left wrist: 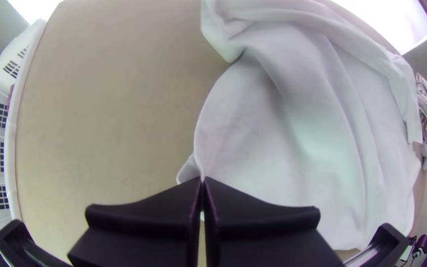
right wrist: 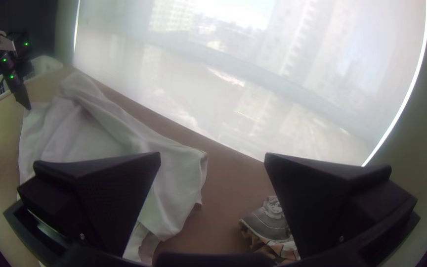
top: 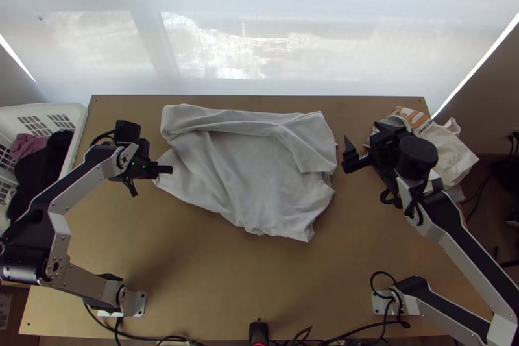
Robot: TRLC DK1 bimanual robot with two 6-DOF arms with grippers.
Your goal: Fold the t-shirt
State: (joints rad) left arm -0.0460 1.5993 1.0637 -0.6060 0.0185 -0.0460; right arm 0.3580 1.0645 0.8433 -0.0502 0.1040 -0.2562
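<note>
Wooden table (top: 194,268), partly hidden (rumpled t-shirt (top: 240,164) atop).

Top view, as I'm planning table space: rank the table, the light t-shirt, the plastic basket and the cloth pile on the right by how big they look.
Largest to smallest:
1. table
2. t-shirt
3. basket, cut off by the view's edge
4. cloth pile, partly hidden

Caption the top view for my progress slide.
Left gripper closed at the rumpled t-shirt's edge; open right gripper on the opposite side.
</note>
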